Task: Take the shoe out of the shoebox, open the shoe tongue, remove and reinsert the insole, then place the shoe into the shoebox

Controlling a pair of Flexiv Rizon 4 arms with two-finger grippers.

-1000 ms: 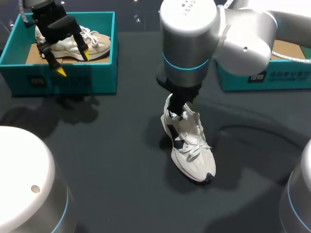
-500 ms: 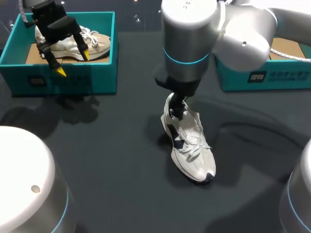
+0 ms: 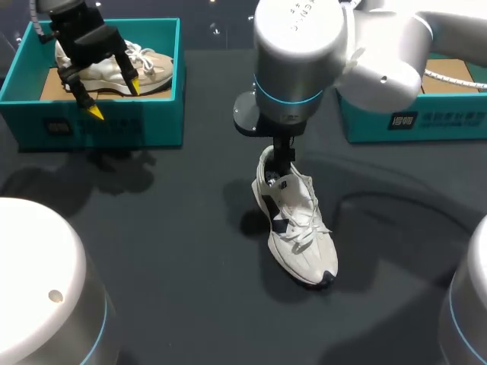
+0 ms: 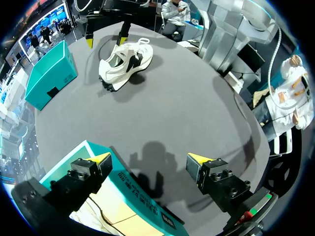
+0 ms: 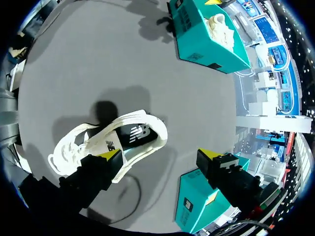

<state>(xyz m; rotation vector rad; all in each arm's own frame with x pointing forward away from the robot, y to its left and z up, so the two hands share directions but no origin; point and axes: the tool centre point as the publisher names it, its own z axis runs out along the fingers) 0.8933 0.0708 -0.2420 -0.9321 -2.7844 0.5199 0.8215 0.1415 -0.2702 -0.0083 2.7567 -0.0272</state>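
Shoe count first: you have two. A white shoe (image 3: 295, 228) lies on its sole near the middle of the surface (image 3: 175, 251), heel toward the far edge and toe toward the near edge. A beige shoe (image 3: 144, 68) sits inside the left shoebox (image 3: 99, 122).

There are two teal shoeboxes, both open-topped. The left one stands at the far-left corner and the right shoebox (image 3: 411, 122) along the far edge toward the right corner.

You also have two arms, each with one tool. The right tool (image 5: 160, 156) hangs over the white shoe's heel with its fingers spread wide. In the right wrist view one yellow tip is at the shoe's collar and the other is over bare surface beside it, so it pinches nothing. The left tool (image 3: 114, 99) hovers over the left shoebox's near wall, also spread. One tip is above the box and the other is out past the wall.

The surface is a dark grey mat. The white shoe lies well apart from both boxes, with broad stretches of mat between them and toward the near edge. White arm links fill the near-left and near-right corners.
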